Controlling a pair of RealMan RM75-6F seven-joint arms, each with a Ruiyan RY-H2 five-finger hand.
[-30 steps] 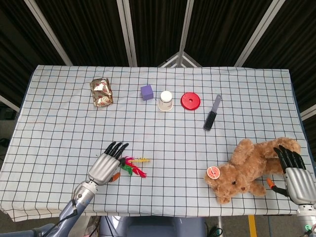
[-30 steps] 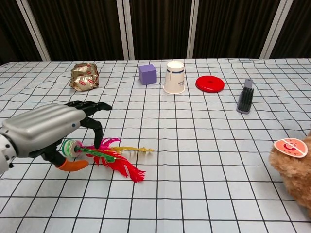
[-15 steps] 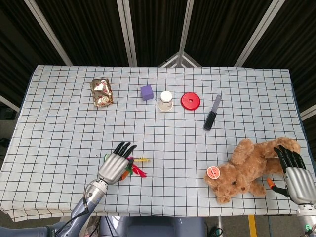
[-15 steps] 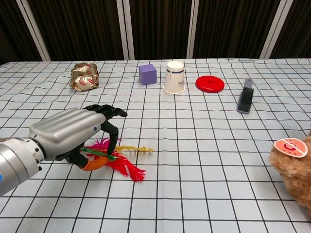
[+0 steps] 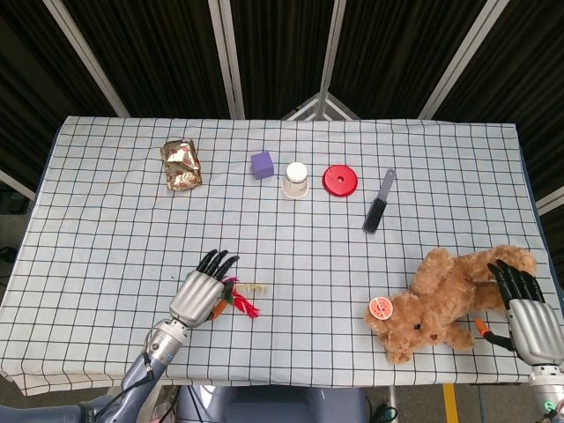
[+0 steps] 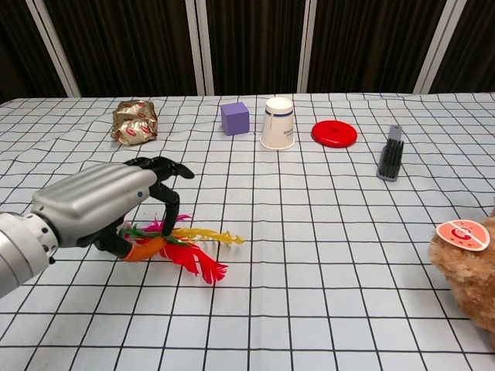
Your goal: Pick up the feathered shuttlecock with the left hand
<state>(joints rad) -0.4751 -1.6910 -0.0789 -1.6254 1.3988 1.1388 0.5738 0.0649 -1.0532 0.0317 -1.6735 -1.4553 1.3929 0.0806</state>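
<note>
The feathered shuttlecock (image 5: 241, 300) (image 6: 195, 249), with red, yellow and green feathers, lies low over the checked cloth at the front left. My left hand (image 5: 197, 292) (image 6: 99, 203) grips its feathers, fingers curled over the top and the orange-tipped thumb underneath. The feathers stick out to the right of the hand, and the base itself is hidden by the hand. My right hand (image 5: 526, 312) shows only in the head view, at the front right edge. It has its fingers spread beside the teddy bear's leg and holds nothing.
A brown teddy bear (image 5: 441, 298) (image 6: 469, 259) lies at the front right. Along the back stand a foil snack bag (image 5: 181, 164), a purple cube (image 5: 262, 164), an upturned white cup (image 5: 295, 180), a red disc (image 5: 340, 181) and a dark brush (image 5: 379, 203).
My left hand moved right over the shuttlecock and closed on its feathers. The feathers have shifted and sit slightly higher than before. The right hand has not moved.
</note>
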